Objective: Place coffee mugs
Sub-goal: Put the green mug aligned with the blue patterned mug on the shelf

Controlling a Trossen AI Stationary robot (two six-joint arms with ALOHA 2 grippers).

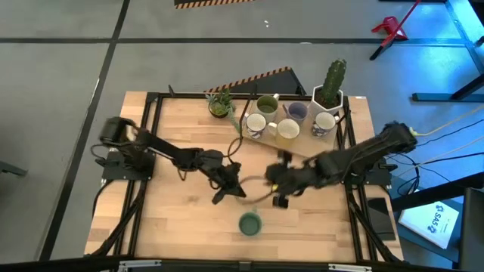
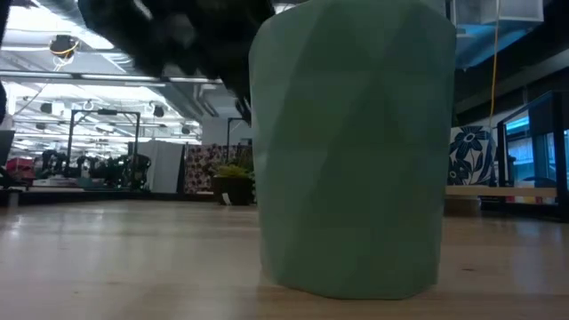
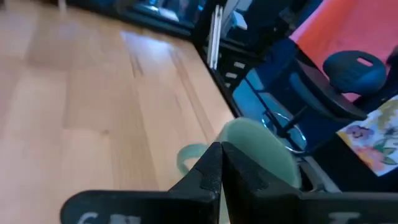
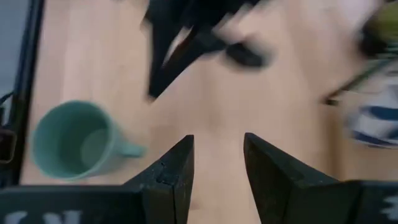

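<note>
A teal green mug (image 1: 250, 224) stands upright on its base near the table's front edge; it fills the low view (image 2: 351, 151) and shows in the left wrist view (image 3: 261, 152) and the right wrist view (image 4: 74, 140). Several more mugs (image 1: 283, 121) stand grouped at the far side: olive green, lavender-blue, white and cream-yellow ones. My left gripper (image 1: 231, 189) is shut and empty, left of and beyond the teal mug. My right gripper (image 1: 276, 185) is open and empty, right of and beyond the teal mug.
A white angular pot with a cactus (image 1: 330, 87) and a small leafy potted plant (image 1: 220, 104) stand at the far side beside the mug group. A black frame (image 1: 151, 106) runs round the table. Bare wood lies to the left and right of the teal mug.
</note>
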